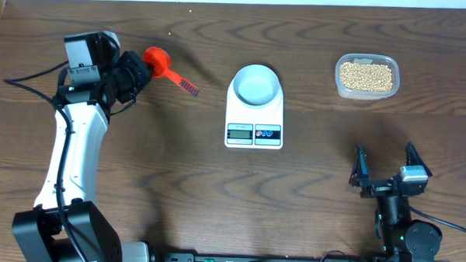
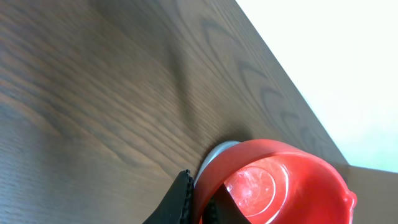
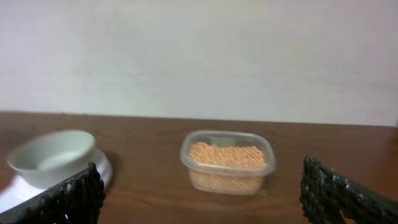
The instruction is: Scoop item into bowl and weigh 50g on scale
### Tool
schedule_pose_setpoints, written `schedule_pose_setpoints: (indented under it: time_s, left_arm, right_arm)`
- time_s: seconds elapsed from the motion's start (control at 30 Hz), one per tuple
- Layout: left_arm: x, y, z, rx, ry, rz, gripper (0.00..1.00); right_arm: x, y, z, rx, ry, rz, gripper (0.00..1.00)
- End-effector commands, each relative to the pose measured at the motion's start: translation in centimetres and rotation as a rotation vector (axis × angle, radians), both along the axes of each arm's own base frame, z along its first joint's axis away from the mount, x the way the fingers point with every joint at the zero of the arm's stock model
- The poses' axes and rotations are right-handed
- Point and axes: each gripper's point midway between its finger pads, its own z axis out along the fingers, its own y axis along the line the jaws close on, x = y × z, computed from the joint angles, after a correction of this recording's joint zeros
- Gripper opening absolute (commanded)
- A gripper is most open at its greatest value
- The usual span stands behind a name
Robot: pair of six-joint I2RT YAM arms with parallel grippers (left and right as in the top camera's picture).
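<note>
The tan-yellow beans fill a clear plastic tub at the far right. The pale blue-white bowl stands empty on the white scale at the table's middle. My left gripper is at the far left, shut on the rim of a red scoop, whose handle points right. In the left wrist view the fingers pinch the scoop's wall. My right gripper is open and empty at the front right. Its view shows the bowl and the beans ahead of its fingers.
The table's far edge runs close behind the scoop. The scale's display and its red and blue buttons face the table's front. Bare wood lies between the scale and the tub.
</note>
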Motion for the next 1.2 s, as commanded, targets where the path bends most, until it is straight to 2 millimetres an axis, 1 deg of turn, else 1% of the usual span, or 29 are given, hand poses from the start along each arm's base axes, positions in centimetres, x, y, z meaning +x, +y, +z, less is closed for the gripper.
schedule_pose_setpoints:
  time_s: [0.0,0.1,0.17,0.23,0.33,0.37,0.53,0.57,0.6,0.67,0.73,0.83,0.93,1.07,1.17]
  left_arm:
    - [-0.2,-1.8,1.3,-0.075,-0.005,-0.032,0.07]
    - [-0.2,-2.9,1.4,-0.074,-0.009,-0.059,0.07]
    - [-0.1,-3.8,1.5,-0.070,-0.015,-0.080,0.07]
    - [0.1,-4.6,1.6,-0.055,-0.026,-0.094,0.07]
    - [0.3,-5.4,1.5,-0.019,-0.038,-0.096,0.07]
    - [0.5,-6.2,1.7,-0.012,-0.051,-0.107,0.07]
    - [1.3,-8.2,2.9,-0.032,-0.103,-0.122,0.07]
    - [1.5,-8.4,3.0,-0.035,-0.109,-0.109,0.07]
    - [1.7,-8.4,3.1,-0.043,-0.104,-0.074,0.07]
    - [1.9,-8.4,3.0,-0.061,-0.087,-0.015,0.07]
    - [2.0,-8.6,3.0,-0.103,-0.063,0.033,0.07]
    - [1.9,-9.1,3.1,-0.184,-0.020,0.093,0.07]
    - [1.8,-9.6,3.1,-0.243,0.012,0.135,0.07]
    - [1.6,-10.4,3.0,-0.276,0.035,0.153,0.07]
    - [1.4,-10.7,2.6,-0.257,0.050,0.174,0.07]
  right_arm:
    - [-0.3,1.8,0.3,0.129,0.018,0.119,0.99]
    - [-0.5,2.8,0.6,0.179,0.040,0.179,0.99]
    - [-0.5,3.2,1.2,0.202,0.052,0.208,0.99]
    - [-0.4,3.7,2.3,0.206,0.066,0.235,0.99]
    - [0.2,4.0,4.3,0.208,0.096,0.256,0.99]
    - [1.1,4.4,5.7,0.211,0.127,0.277,0.99]
    - [4.0,6.5,9.0,0.226,0.245,0.419,0.99]
    - [4.7,6.8,9.5,0.232,0.269,0.440,0.99]
    - [5.8,7.3,10.0,0.242,0.310,0.472,0.99]
    - [7.1,7.8,10.6,0.256,0.360,0.503,0.99]
    - [8.7,8.3,10.7,0.271,0.417,0.523,0.99]
    - [11.0,9.6,10.5,0.287,0.498,0.556,0.99]
    - [12.9,11.7,9.8,0.306,0.580,0.602,0.99]
    - [13.9,15.1,9.2,0.318,0.631,0.715,0.99]
    - [14.0,17.2,9.2,0.317,0.618,0.799,0.99]
